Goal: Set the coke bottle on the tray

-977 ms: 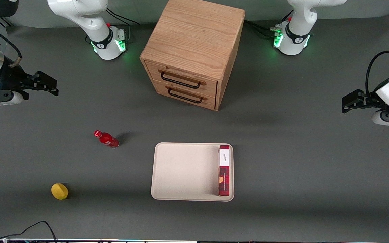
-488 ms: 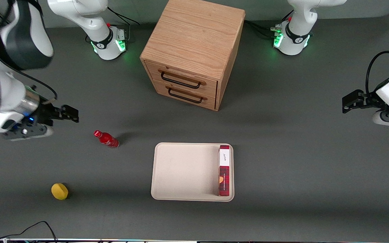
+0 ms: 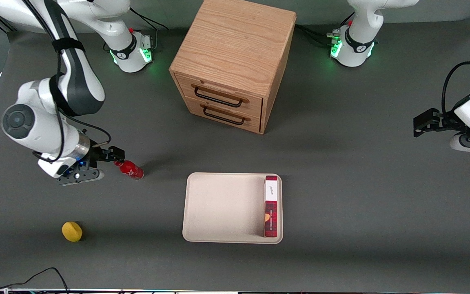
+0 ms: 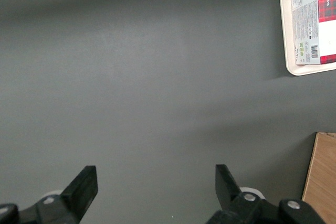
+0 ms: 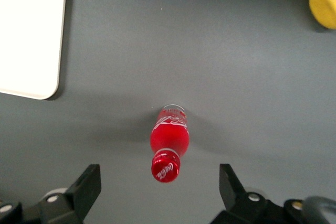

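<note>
A small red coke bottle (image 5: 170, 140) is standing upright on a dark grey table (image 5: 210, 40), seen from above with its red cap nearest the camera. The gripper (image 5: 160, 190) is hovering above it with its two black fingers (image 5: 86, 187) spread wide, one on each side of the cap, touching nothing. A cream tray (image 5: 31, 35) corner and a yellow round object (image 5: 324, 3) are lying well apart from the bottle.

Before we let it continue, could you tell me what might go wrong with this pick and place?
The open gripper is close to the cap of the upright coke bottle; a slightly off approach could tip the narrow bottle. The plaid box already fills one edge of the tray, so aim for the bare part.
</note>
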Robot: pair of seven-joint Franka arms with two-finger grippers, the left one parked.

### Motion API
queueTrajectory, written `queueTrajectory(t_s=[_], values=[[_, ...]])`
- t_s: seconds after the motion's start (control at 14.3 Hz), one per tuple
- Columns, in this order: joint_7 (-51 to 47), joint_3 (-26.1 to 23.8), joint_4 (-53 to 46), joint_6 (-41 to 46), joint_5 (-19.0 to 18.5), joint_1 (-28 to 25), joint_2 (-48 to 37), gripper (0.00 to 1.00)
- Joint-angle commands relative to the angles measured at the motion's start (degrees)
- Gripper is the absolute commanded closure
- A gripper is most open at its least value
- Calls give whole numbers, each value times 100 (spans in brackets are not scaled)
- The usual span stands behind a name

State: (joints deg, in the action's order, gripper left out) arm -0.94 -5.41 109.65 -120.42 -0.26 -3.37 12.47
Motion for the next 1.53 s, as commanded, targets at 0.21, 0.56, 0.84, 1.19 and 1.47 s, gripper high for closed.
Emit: queueTrajectory(t_s=[0.21, 0.56, 0.84, 1.19, 1.47], values=[[50, -30, 767, -745, -97, 38, -219, 4], [76, -30, 935, -922, -97, 64, -245, 9], [85, -30, 1067, -1036, -97, 73, -271, 26], [94, -30, 1111, -1036, -88, 82, -307, 77], [77, -30, 1146, -1036, -88, 82, -359, 100]])
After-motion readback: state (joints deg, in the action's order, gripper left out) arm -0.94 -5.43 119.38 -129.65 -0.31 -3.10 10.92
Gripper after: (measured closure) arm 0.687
